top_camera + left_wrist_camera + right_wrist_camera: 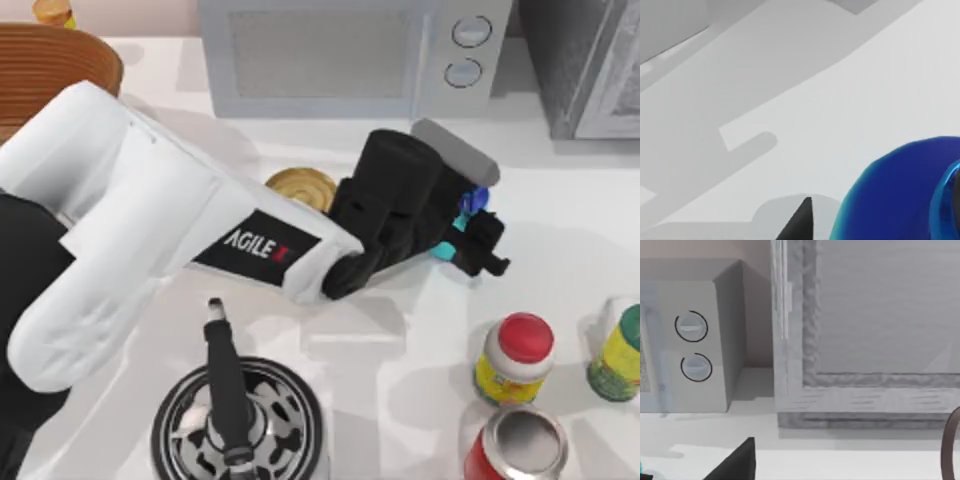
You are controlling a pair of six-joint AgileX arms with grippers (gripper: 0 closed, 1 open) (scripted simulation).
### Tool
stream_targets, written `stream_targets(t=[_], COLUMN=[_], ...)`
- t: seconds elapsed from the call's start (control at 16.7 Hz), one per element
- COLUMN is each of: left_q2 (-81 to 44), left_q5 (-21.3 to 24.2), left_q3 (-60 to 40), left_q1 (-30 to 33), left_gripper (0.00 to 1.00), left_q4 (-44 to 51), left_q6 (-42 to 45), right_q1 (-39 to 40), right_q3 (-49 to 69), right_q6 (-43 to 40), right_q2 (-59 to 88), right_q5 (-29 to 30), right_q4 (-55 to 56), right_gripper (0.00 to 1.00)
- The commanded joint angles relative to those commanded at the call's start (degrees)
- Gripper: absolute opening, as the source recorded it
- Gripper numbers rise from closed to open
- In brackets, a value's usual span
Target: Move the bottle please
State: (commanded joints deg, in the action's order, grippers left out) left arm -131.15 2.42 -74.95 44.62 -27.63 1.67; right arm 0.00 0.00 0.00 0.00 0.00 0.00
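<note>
The bottle (470,210) in my left gripper (478,240) looked like glossy blue and teal plastic. My arm's white shell was smooth, its black parts matt. The table (560,200) was smooth, matt white; the yellow can (302,186) showed a metallic sheen.

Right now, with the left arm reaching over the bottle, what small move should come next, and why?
Probably lift slightly. The left claw sits around the bottle, whose blue shoulder looms close in the left wrist view, and the yellow can stands close behind the arm. Whether the grip is closed, I cannot tell.
</note>
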Motion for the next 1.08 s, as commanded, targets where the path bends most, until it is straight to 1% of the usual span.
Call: stream_targets(t=[0.54, 0.66, 0.84, 1.08], left_q2=[0.82, 3.98, 12.57, 25.85], left_q5=[-0.49, -2.26, -6.30, -11.87], left_q3=[0.44, 2.10, 6.87, 18.22], left_q1=[-0.22, -1.57, -5.16, -11.46], left_gripper=[0.00, 0.00, 0.00, 0.00], left_q4=[-0.21, -0.99, -2.99, -5.52], left_q6=[-0.04, -0.59, -2.28, -5.85], right_q1=[0.00, 0.00, 0.00, 0.00], right_q3=[0.00, 0.00, 0.00, 0.00], right_q6=[0.00, 0.00, 0.00, 0.00], right_q2=[0.00, 0.00, 0.00, 0.00], right_q5=[0.00, 0.00, 0.00, 0.00], right_q4=[0.00, 0.00, 0.00, 0.00], right_gripper=[1.00, 1.00, 1.00, 1.00])
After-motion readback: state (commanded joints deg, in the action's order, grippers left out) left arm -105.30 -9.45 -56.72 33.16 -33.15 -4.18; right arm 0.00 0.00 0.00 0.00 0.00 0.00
